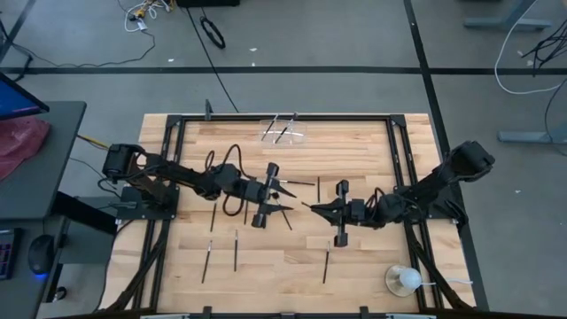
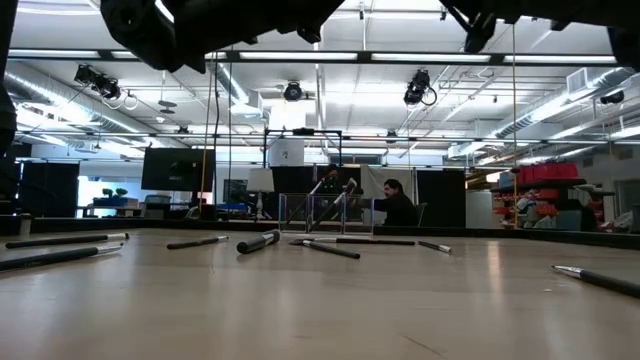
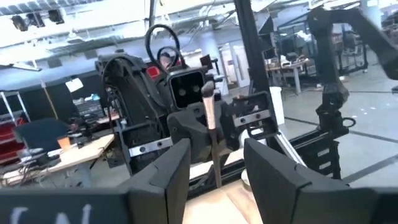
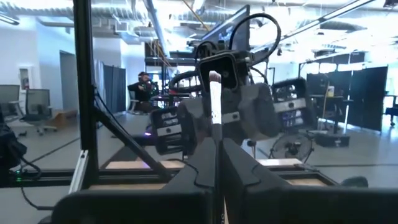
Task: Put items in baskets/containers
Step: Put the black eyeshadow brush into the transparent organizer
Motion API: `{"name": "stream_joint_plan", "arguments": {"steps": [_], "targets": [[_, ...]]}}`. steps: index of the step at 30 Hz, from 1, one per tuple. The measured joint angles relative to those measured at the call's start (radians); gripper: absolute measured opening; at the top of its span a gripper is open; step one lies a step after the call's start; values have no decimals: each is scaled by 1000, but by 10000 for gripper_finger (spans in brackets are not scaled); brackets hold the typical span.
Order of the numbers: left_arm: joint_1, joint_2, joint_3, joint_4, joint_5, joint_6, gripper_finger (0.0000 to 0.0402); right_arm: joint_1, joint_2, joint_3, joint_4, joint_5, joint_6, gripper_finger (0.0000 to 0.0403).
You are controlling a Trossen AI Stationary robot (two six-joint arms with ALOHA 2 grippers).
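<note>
My right gripper is clamped on a makeup brush standing upright, raised over the table's middle. Facing it, my left gripper stands spread just short of that same brush. Beyond, the clear holder sits at the far edge with brushes inside
</note>
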Motion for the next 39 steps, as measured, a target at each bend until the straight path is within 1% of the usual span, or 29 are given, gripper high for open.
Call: {"name": "stream_joint_plan", "arguments": {"steps": [3,6,8,10,12,15,25,28,30,33,36,39], "targets": [[5,0,2,11,1,-36,189,-23,24,29,-9,-30,-6,6],[5,0,8,25,29,-44,217,-40,50,50,-16,-38,-8,6],[-1,0,8,36,49,-34,226,-48,64,61,-13,-38,-8,6],[-8,0,8,39,42,-31,224,-55,77,65,-13,-38,-4,6],[-13,0,8,43,26,-31,211,-60,86,71,-12,-38,3,6],[-11,0,8,41,9,-31,180,-63,89,78,-16,-38,3,6],[-11,0,8,61,6,-28,48,-64,89,80,-39,-39,20,6],[-11,0,8,60,11,-28,17,-64,89,80,-48,-38,30,6],[-10,0,8,58,11,-28,10,-64,88,80,-51,-39,30,6],[-10,0,8,53,11,-28,12,-64,88,80,-55,-39,30,8],[-9,0,8,25,12,-28,10,-64,87,80,-87,-34,39,22],[1,0,8,-34,5,-38,8,-64,71,80,-170,31,93,47]]}}
